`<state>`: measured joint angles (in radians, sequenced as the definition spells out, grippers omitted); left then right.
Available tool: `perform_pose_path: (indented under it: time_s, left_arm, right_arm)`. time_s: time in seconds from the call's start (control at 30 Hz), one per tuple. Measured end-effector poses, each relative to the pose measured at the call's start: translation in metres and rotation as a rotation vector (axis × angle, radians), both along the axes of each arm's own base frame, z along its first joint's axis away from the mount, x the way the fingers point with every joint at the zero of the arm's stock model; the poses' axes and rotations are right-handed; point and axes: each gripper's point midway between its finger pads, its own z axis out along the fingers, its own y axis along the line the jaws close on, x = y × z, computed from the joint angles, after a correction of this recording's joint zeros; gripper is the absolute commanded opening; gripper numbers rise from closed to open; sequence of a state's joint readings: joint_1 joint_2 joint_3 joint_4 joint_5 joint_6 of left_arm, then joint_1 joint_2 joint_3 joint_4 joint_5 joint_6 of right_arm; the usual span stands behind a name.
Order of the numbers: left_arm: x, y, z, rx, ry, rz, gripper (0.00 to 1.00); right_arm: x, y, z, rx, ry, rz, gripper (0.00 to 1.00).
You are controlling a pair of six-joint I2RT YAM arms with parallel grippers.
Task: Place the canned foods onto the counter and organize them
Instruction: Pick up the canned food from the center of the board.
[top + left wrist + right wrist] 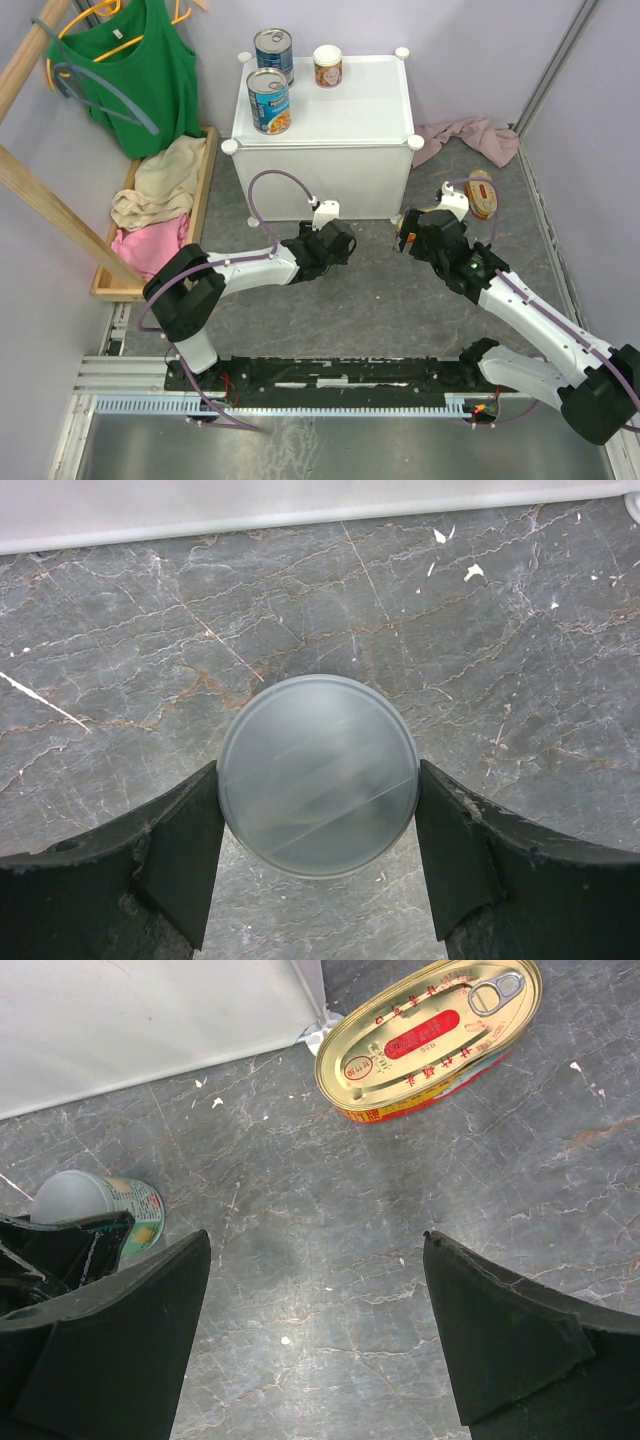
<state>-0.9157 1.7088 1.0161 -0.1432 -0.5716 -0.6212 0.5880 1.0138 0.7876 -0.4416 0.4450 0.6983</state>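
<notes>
Two tall blue-labelled cans (272, 48) (268, 100) and a small white-topped can (327, 66) stand on the white counter (340, 120). On the floor just in front of it, my left gripper (338, 240) (317, 815) is shut on another small white-topped can (317, 775) (95, 1205), with both fingers pressed against its sides. The arm hides this can in the top view. To its right, my right gripper (412, 232) (316, 1260) is open over bare floor. One gold oval tin (430, 1040) lies by the counter's corner foot. Another oval tin (482, 195) lies farther right.
A wooden tray of clothes (160, 200) sits left of the counter, under a green top on a hanger (135, 70). A pink cloth (470, 135) is bunched on the floor at the back right. The counter's front wall (300, 505) (150, 1020) is close ahead of both grippers.
</notes>
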Motion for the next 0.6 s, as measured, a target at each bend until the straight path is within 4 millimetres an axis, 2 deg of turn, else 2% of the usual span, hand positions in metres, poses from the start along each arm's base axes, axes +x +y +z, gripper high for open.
perform_pose_path:
  time_s: [0.07,0.37,0.6]
  left_arm:
    - [0.0001,-0.0002,-0.0001,-0.002,-0.001,0.000,0.03]
    - [0.0009,-0.0005,0.0000,-0.014,-0.013,0.002,0.03]
    - [-0.0056,0.0071,0.0022,-0.008,-0.008,0.000,0.03]
  right_arm:
    - [0.0000,0.0000,0.0000,0.000,0.000,0.000,0.94]
    - [0.0000,-0.0002,0.0000,-0.001,0.000,0.000,0.94]
    - [0.0000,-0.0004,0.0000,-0.006,-0.001,0.003,0.94]
